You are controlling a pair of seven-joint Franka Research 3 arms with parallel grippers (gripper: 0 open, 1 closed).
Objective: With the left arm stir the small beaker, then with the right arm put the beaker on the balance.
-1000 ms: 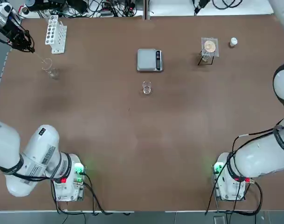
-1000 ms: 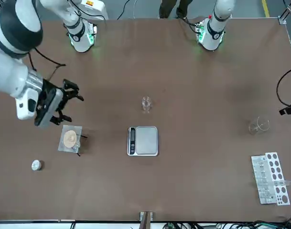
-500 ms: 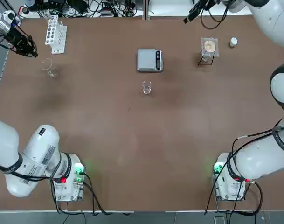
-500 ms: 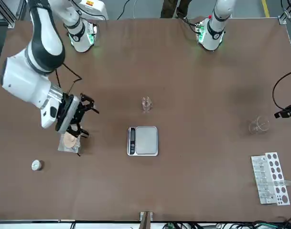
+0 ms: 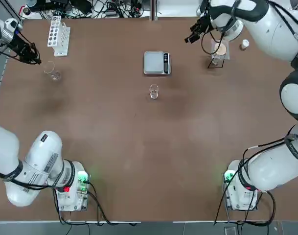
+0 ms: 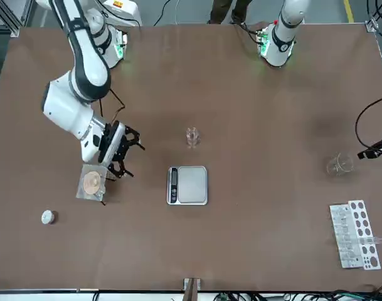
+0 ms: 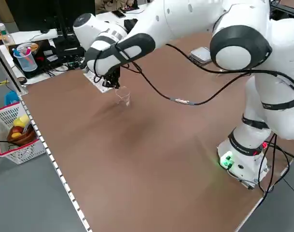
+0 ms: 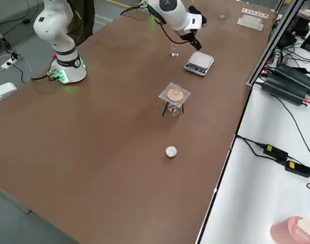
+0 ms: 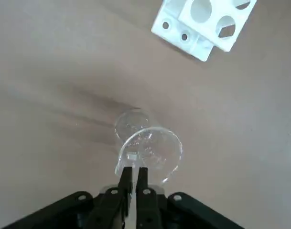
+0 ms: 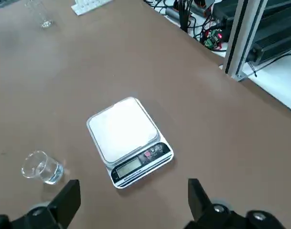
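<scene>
Left gripper (image 9: 133, 183): fingers pressed together, poised over the larger glass vessel (image 9: 149, 151) near the table's (image 5: 114, 137) edge.
Right gripper (image 6: 129, 153): jaws wide, empty, angled down toward the balance (image 10: 128, 140).
Small beaker (image 5: 153, 91): on bare tabletop beside the balance.

The right arm's tool (image 6: 125, 152) has swung inward toward the balance (image 6: 188, 185); the left tool (image 5: 35, 59) moved lower.
</scene>
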